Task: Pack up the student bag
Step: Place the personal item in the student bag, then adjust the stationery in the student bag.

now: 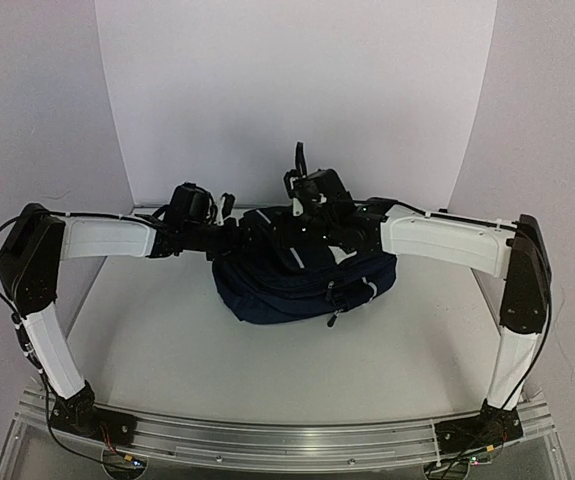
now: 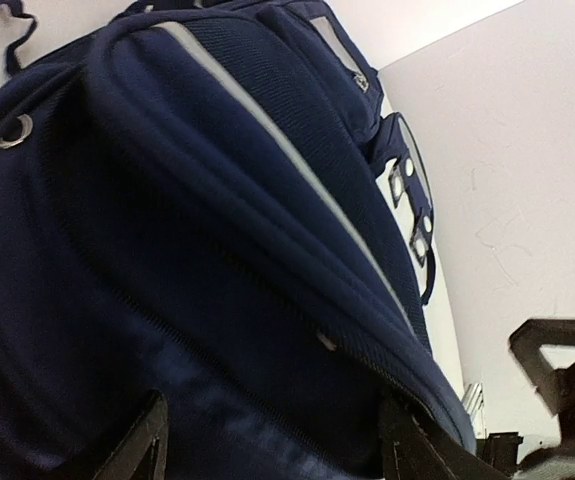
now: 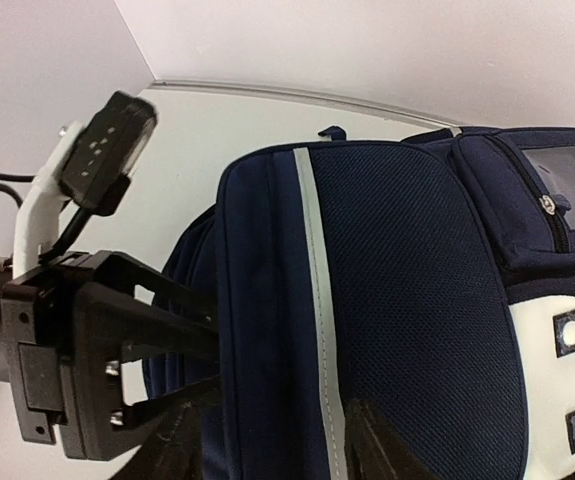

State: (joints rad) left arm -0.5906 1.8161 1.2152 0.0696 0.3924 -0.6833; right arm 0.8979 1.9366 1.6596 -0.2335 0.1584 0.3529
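Student bag point(image 1: 302, 285): laid flat at the middle of the table point(image 1: 167, 350), well beyond the arm bases. Its long axis is judged to run left to right across the top view.

Left gripper point(image 2: 272, 435): brought against the bag's left end. The fingers are spread wide and navy fabric fills the gap between them. Nothing is seen pinched, so it is taken as released.

Right gripper point(image 3: 277, 445): held at the bag's upper middle, jaws parted. The panel with the reflective stripe point(image 3: 317, 300) lies directly ahead, with the white patch point(image 3: 557, 370) further right. No fabric is seen clamped.

Relation noted: the bag lies straight ahead of both grippers, and neither is clearly nearer. From the left gripper it stretches away along its length. The right gripper meets it across that length. Any next grasp is judged a short reach.

White backdrop point(image 1: 297, 90) is noted behind everything.
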